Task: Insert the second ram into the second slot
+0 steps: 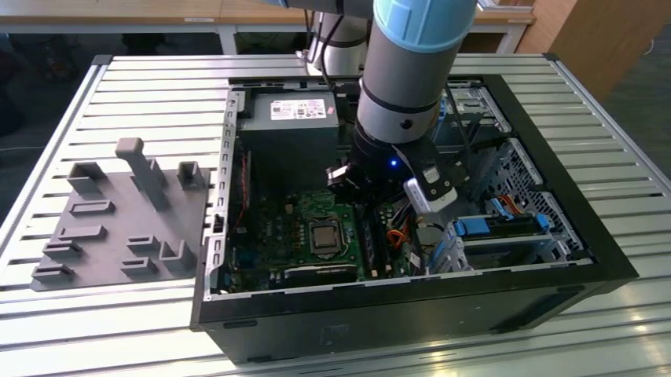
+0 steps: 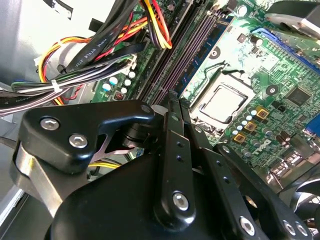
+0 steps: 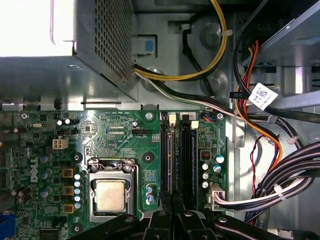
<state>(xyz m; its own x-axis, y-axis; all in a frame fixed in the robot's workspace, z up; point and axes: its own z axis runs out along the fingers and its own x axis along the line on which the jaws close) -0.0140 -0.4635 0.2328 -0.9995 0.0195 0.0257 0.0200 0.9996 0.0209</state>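
The memory slots (image 3: 166, 155) were four long, narrow, dark channels lying parallel and close together on the green board. Two carried a pale latch at the end farthest from the hand (image 3: 172, 202). They ran straight out from the tip of the hand, beginning just beyond it, as seen in both wrist views (image 2: 182, 55). Whether a blue stick sat in any slot could not be determined.

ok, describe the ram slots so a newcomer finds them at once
In the open computer case, find the green motherboard. Between its square CPU socket and the black cable bundle run the ram slots: long dark parallel channels with pale end clips, unlike the small round capacitors nearby.
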